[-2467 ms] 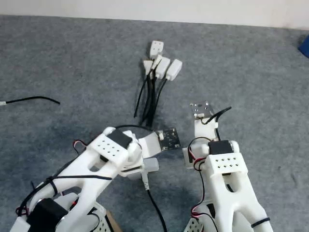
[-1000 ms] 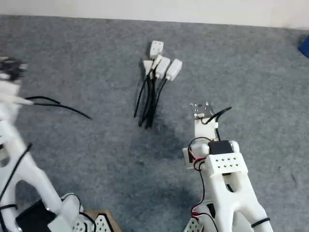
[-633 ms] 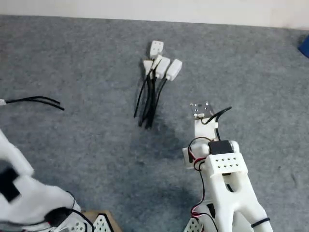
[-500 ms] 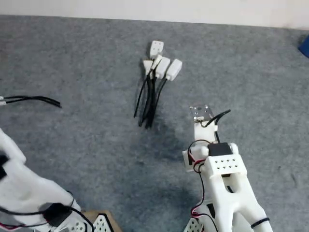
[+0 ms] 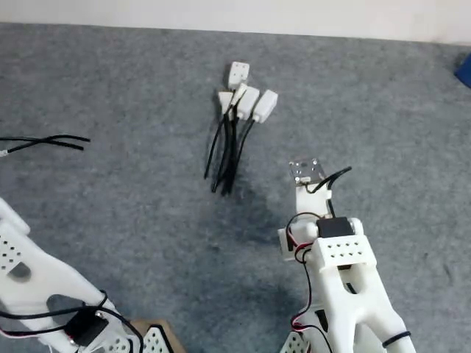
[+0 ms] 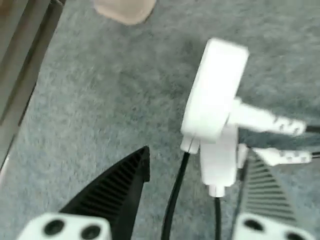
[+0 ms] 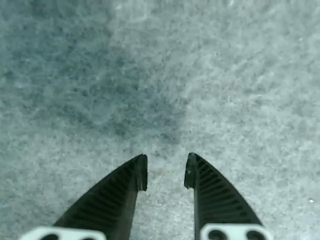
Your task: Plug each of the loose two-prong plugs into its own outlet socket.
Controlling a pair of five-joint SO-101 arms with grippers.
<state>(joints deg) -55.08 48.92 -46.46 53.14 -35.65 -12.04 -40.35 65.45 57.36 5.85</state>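
While the right gripper (image 7: 165,172) hovers narrowly parted and empty over grey carpet (image 5: 132,81), the left gripper (image 6: 200,156) gapes wide, white outlet sockets (image 6: 215,100) between its jaws, seemingly ungripped; a socket cluster (image 5: 245,95) with black cords (image 5: 224,158) lies mid-carpet, a pale wall strip (image 5: 221,13) beyond

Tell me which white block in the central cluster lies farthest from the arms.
The square block, alone at the far end; the other three sit nearer, side by side.

Left pincer (image 6: 199,159) gapes wide — right pincer (image 7: 166,171) barely parted.
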